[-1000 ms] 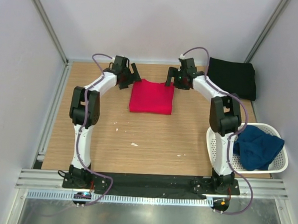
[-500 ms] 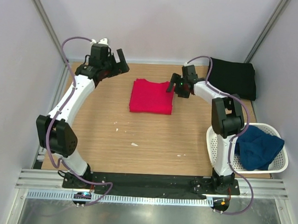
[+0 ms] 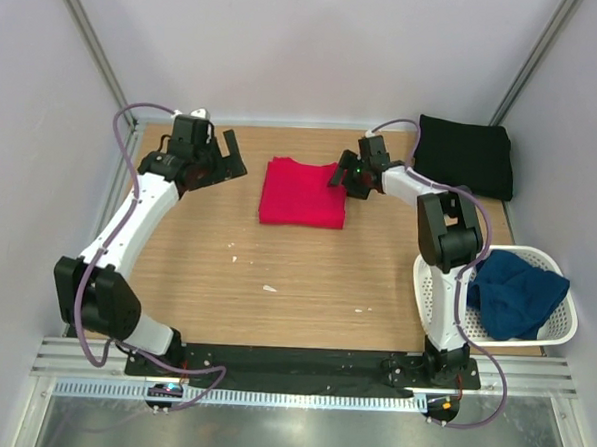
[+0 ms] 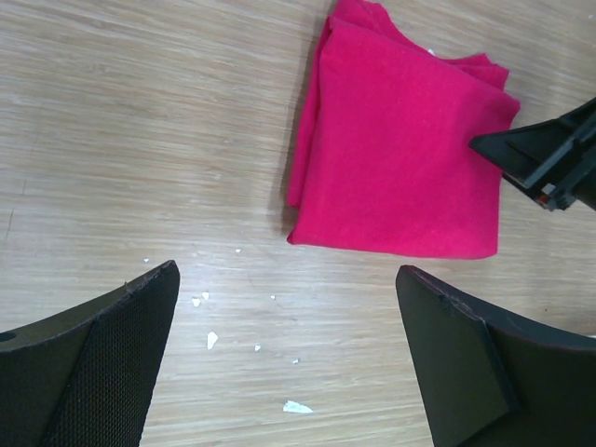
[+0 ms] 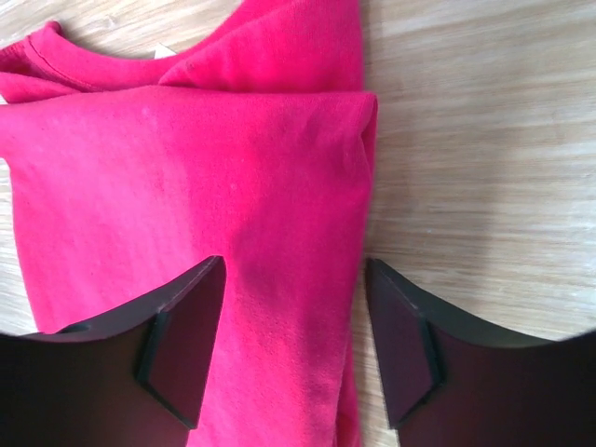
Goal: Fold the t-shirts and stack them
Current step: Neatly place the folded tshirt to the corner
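Counter point(image 3: 305, 284): wooden, walled on three sides; open wood is stretching across the near half.
Left claw point(image 3: 225, 153): hanging open, left of the red t-shirt point(image 3: 303, 193), apart from it.
Right claw point(image 5: 296, 265): I am seeing it spread open over the red t-shirt's right edge.
Black t-shirt point(image 3: 466, 154): lying folded, far right corner.
Basket point(image 3: 427, 285): sitting at the right edge, holding the crumpled navy t-shirt point(image 3: 515, 295).

Navy t-shirt point(image 3: 515, 295) bunched in basket point(image 3: 427, 288), lower part hidden; white specks point(image 4: 296, 406) too small to identify.
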Available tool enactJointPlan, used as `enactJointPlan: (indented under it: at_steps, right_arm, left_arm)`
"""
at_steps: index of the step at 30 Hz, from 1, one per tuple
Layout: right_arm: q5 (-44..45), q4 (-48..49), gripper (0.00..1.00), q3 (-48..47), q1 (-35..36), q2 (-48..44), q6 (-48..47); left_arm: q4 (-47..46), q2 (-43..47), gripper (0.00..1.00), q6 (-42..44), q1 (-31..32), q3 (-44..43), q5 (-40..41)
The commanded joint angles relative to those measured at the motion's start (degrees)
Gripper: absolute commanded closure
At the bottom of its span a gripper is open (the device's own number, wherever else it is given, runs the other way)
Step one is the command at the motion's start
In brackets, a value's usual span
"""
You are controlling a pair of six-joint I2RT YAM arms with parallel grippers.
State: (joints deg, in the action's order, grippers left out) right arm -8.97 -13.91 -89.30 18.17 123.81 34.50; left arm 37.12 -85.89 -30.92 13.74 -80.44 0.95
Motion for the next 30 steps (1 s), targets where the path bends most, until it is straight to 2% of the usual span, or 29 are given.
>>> enactJointPlan:
  at_steps: [1,4,6,7,8,10,11,19,24,29,30]
  right_arm:
    - [-0.52,0.11,0.34,2.37,1.51,1.69,3.11]
    - [-1.13,0.46,0.4,2.2,2.39,2.58,4.43]
    - [-1.49,1.08,0.48,2.37,2.74,3.1,5.05]
    - [-1.14,1.17,0.56,2.37,2.83,3.11,5.05]
    - [-0.27,0.56,0.72,2.29,2.66,2.84,4.96]
    - [2.19,-1.28,0.94,0.36,2.48,2.32,2.42]
    - [2.73,-2.86,0.99,-1.13,2.13,2.23,1.28]
    - [5.63,-24.83,0.99,-26.43,-5.51,2.49,-16.19]
    - [4.84,-36.16,0.99,-42.15,-9.91,6.18,-22.28]
    - [8.7,-37.06,0.99,-46.13,-10.88,4.43,-29.21]
    - [12.89,-37.41,0.99,-46.75,-11.05,4.25,-30.01]
  left_arm:
    - [-0.47,5.2,0.0,-1.6,-0.64,1.86,-0.69]
    - [-0.65,8.1,0.0,-3.01,-0.82,4.24,-2.53]
    - [-0.74,10.37,0.0,-3.71,-0.91,6.51,-2.1]
    - [-0.91,11.26,0.0,-3.89,-0.99,7.31,-1.83]
    - [-0.83,12.05,0.0,-3.98,-1.08,8.19,-1.83]
    - [-0.56,14.07,0.0,-4.24,-1.43,10.04,-1.65]
    - [-0.39,14.69,0.0,-4.33,-1.61,10.48,-1.57]
    - [1.02,20.49,0.0,-3.63,-2.84,14.79,1.86]
    - [0.93,20.15,0.0,-3.18,-3.8,15.14,1.95]
    - [0.84,18.04,0.0,-3.71,-4.07,14.09,0.02]
    - [0.84,17.43,0.0,-3.8,-4.16,14.0,-0.16]
